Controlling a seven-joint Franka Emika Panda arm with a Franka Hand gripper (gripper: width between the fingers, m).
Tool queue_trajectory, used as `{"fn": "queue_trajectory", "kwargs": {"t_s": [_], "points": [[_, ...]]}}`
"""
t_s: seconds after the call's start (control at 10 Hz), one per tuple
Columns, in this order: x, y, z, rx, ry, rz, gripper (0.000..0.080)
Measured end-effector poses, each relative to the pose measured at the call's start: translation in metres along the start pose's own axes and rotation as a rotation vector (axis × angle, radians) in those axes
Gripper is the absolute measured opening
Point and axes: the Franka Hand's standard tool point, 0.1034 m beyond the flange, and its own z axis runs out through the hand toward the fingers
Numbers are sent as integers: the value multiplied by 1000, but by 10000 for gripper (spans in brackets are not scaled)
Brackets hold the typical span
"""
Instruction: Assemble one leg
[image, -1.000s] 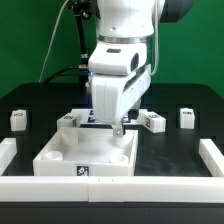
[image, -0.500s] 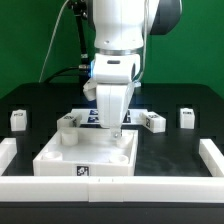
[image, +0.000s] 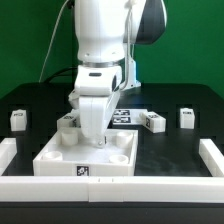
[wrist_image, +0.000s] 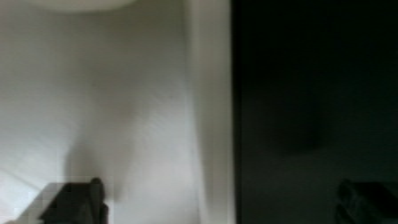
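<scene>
Four small white legs with marker tags stand on the black table: one at the far left (image: 17, 119), one behind the panel's back left corner (image: 68, 123), one right of the arm (image: 152, 122), one at the far right (image: 186, 117). The large white square panel (image: 60, 158) lies in front. My gripper (image: 97, 136) hangs low over the panel's back part, just right of the second leg and apart from it. The blurred wrist view shows a white surface (wrist_image: 125, 110) beside dark table, with both fingertips (wrist_image: 71, 202) far apart and the panel's edge between them.
The marker board (image: 123, 117) lies behind the panel, partly hidden by the arm. White border walls stand at the exterior view's left (image: 7, 150), right (image: 212, 155) and front (image: 110, 184). A green backdrop stands behind.
The arm has swung toward the exterior view's left, from over the panel's back right part to over its back middle. The parts have not moved.
</scene>
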Motion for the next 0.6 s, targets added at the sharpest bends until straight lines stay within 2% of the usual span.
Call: {"fn": "queue_trajectory", "kwargs": {"t_s": [0.4, 0.5, 0.6], "points": [[-1, 1, 0, -6, 2, 4, 640], [-1, 1, 0, -6, 2, 4, 465], [-1, 1, 0, -6, 2, 4, 245]]}}
